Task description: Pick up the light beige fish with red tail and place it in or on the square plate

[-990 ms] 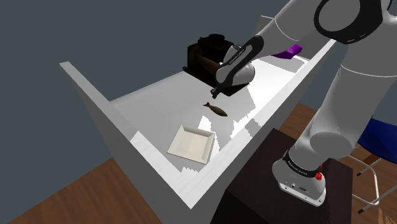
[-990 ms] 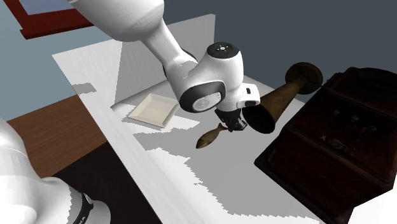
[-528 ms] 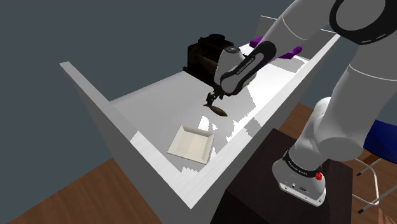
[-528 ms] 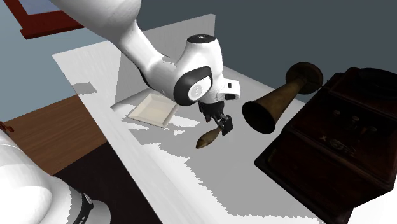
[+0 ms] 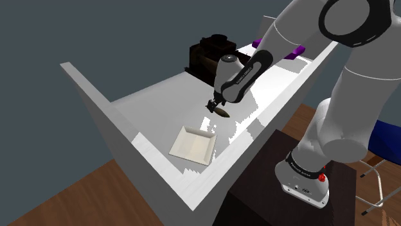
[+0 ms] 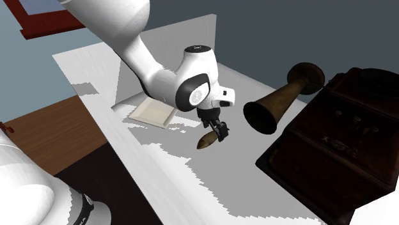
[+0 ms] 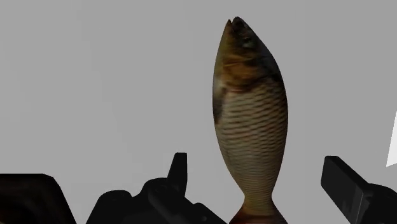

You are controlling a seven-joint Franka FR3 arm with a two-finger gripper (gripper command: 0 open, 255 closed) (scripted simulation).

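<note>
The gripper (image 7: 257,181), spread, straddles the brown scaled fish (image 7: 250,114) near its narrow tail, where it lies on the desk (image 7: 95,95). Closing there risks it pivoting or slipping free. Beyond the fish sits the square plate (image 6: 151,113), whose rim could snag a dangling head.

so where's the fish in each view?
Shoulder view: fish up-right of the plate, under the gripper.
Second exterior view: fish at centre, right of the plate.
Wrist view: fish, tail between the open fingers.
Shared landmark: plate, both exterior views.
</note>
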